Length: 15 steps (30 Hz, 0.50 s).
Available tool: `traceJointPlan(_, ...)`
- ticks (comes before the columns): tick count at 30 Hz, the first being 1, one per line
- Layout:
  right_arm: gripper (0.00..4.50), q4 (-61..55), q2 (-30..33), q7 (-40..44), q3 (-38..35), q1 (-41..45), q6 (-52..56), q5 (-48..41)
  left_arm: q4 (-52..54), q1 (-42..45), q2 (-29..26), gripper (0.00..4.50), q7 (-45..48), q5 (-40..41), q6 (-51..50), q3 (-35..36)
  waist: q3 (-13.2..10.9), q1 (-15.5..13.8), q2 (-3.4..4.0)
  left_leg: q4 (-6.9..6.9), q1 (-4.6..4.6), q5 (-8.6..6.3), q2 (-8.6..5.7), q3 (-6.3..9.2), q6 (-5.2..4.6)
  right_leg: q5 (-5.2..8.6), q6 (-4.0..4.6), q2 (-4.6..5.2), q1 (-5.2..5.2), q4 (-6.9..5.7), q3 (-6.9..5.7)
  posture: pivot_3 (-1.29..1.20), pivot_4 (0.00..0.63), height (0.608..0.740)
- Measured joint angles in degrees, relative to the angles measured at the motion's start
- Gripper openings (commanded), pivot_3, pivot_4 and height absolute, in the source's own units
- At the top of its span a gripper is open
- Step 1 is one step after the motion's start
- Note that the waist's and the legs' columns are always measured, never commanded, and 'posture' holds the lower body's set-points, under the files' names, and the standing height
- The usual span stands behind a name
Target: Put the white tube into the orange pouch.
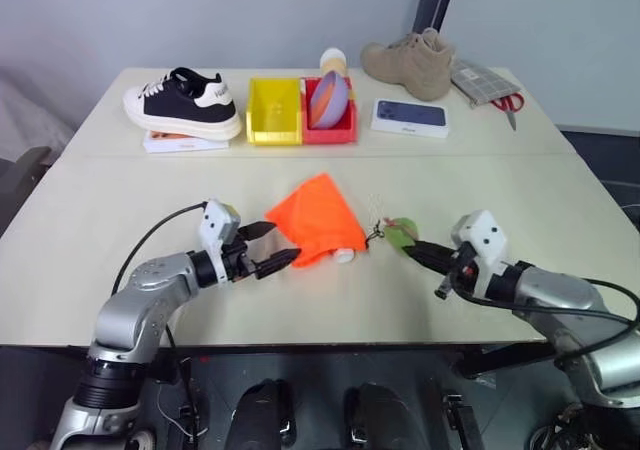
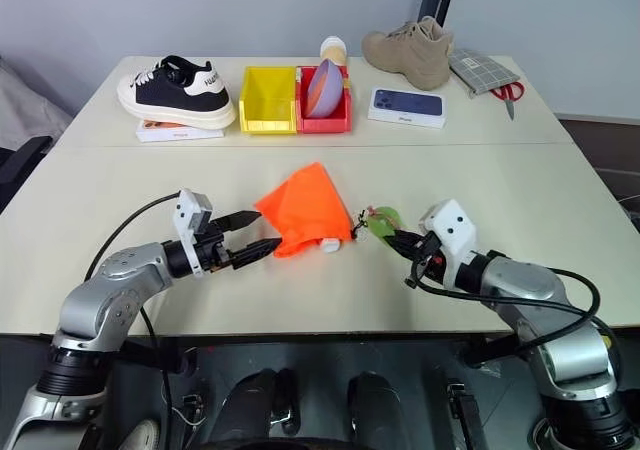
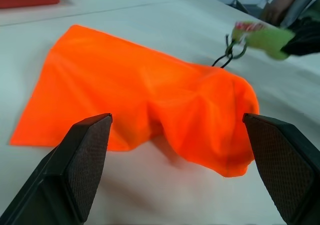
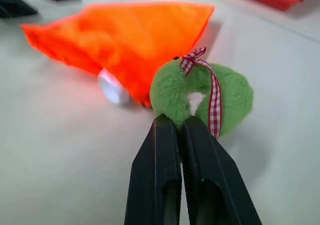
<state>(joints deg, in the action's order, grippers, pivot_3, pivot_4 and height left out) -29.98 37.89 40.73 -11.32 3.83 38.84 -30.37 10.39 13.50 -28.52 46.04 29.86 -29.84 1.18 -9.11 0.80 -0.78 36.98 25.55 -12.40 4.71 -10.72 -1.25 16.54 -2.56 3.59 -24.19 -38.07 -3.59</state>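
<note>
Orange pouch (image 1: 318,223): bright orange. Beside it, tag (image 4: 202,97): fuzzy green, red-and-white gingham ribbon. Tube end (image 4: 113,86) at pouch mouth: white. Behind pouch: yellow bin (image 1: 274,111), red bin (image 1: 335,128), black-and-white sneaker (image 1: 183,101), tan boot (image 1: 410,63).

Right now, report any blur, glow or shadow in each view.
Left wrist view: green tag smeared, orange pouch fairly sharp, soft shadow beneath its fold. Right wrist view: the right gripper is sharp, the pouch casts an orange glow on the table, white tube tip soft. Head views: even light, no glare.
</note>
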Motion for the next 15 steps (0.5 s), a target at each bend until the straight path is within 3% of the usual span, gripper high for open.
traceJointPlan(6,0.00,-2.7,-1.2,-2.1,-9.3,5.4,3.3,-14.5,-1.3,0.4,0.6,4.46,-0.1,-1.4,2.0,0.0,0.0,0.0,0.00,-0.02,0.01,0.01,0.00,0.01,-0.02,0.00,0.00,0.00,0.00,0.02,0.01,0.00,0.150,0.740)
traceJointPlan(15,0.00,-4.6,-2.0,-7.2,-10.9,9.6,4.6,-28.5,-2.6,2.8,2.2,4.46,0.2,-1.8,4.0,0.0,0.0,0.0,0.00,-0.01,0.02,0.03,0.00,0.01,-0.10,0.00,0.01,0.02,0.01,0.03,0.01,0.00,0.150,0.740)
